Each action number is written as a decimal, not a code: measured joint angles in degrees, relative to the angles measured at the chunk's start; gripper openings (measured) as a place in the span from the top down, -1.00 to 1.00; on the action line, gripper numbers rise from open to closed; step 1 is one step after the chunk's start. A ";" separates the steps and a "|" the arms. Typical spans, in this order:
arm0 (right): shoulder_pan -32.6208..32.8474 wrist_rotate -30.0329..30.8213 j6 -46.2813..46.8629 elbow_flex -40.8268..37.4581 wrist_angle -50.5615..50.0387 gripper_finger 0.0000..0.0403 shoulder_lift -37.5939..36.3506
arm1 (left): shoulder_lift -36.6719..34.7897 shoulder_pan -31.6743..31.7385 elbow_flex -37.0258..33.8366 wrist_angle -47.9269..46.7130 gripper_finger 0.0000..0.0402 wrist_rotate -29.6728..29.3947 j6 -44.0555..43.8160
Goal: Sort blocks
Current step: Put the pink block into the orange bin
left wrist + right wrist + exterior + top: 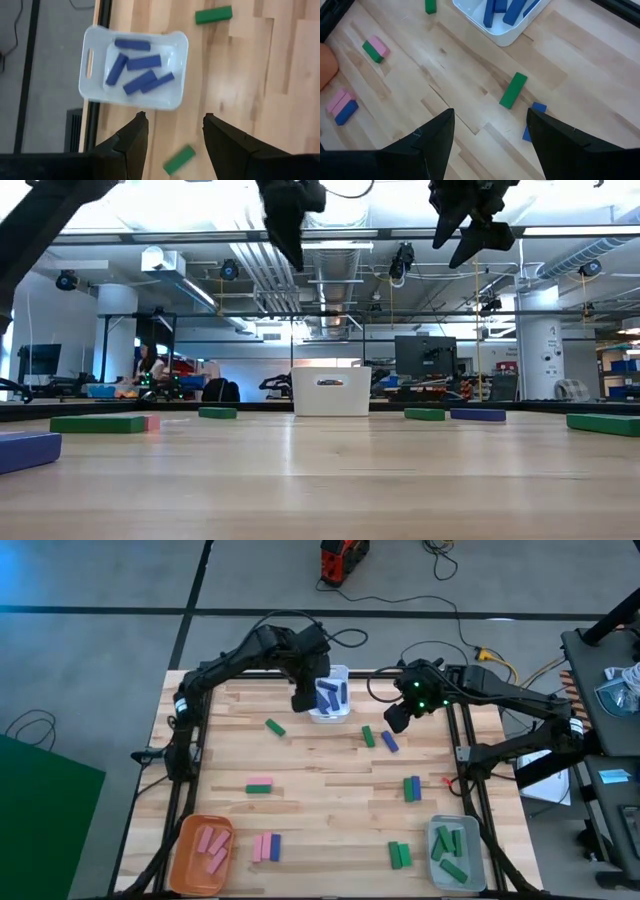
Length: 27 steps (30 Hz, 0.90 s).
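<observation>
My right tool (490, 145) hangs spread and empty to one side of the green block (513, 90); I should shift over and turn before dropping, straddling its narrow sides.

Blocks (98, 423) before white bin (331, 392)

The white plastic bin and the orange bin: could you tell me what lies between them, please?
In the high view, between the white plastic bin and the orange bin: a green bar and a pink-and-green pair.

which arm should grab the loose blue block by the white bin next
Right. The right gripper, open and empty, hovers beside that blue block; the left gripper is over by the white bin.
</observation>
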 joint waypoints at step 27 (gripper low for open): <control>0.00 0.02 1.79 -0.24 0.05 -0.18 -0.01 | -33.01 -20.40 -43.70 12.75 0.17 0.24 -28.43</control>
